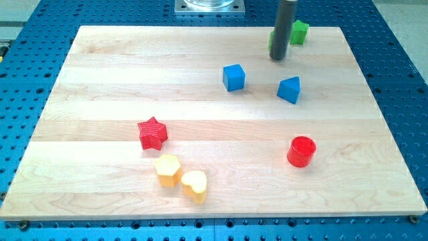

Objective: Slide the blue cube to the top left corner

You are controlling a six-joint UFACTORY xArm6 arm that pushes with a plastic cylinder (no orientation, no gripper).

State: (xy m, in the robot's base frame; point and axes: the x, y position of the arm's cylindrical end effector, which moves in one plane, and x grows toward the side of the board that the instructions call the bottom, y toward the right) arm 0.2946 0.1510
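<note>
The blue cube (234, 77) sits on the wooden board (100, 100), right of centre in the upper half. A second blue block (289, 89), wedge-like in shape, lies to its right. My tip (278, 58) is the lower end of the dark rod that comes down from the view's top. It stands above and right of the blue cube, apart from it, and just above the second blue block. A green block (298, 32) sits right behind the rod, partly hidden by it.
A red star (152, 133) lies left of centre. A yellow hexagon-like block (167, 169) and a yellow heart (194, 185) sit near the bottom edge. A red cylinder (301, 151) stands at the lower right. Blue perforated table surrounds the board.
</note>
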